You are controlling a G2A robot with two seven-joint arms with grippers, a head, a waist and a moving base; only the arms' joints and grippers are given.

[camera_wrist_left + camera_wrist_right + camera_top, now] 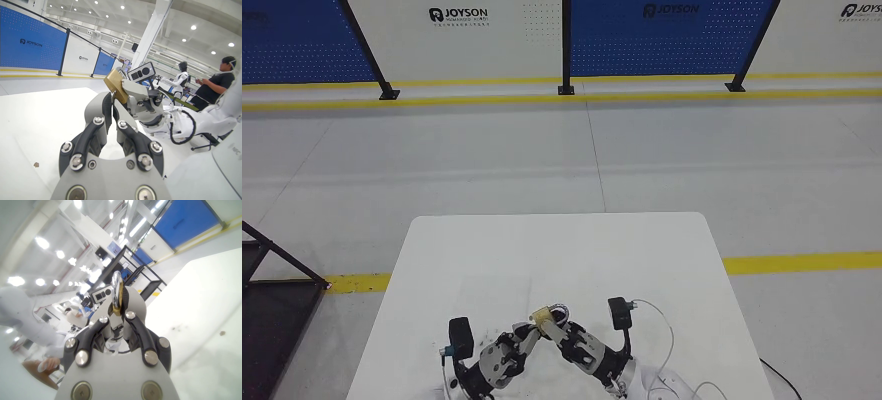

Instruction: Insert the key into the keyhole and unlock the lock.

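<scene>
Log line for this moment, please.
left gripper: shut on key | right gripper: shut on padlock | key: tip at padlock base

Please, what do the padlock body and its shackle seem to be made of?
The padlock body looks like brass with a dull satin finish: yellow-gold colour, soft sheen. The shackle is probably chromed or polished steel: it is silver, with mirror-bright reflections.
</scene>
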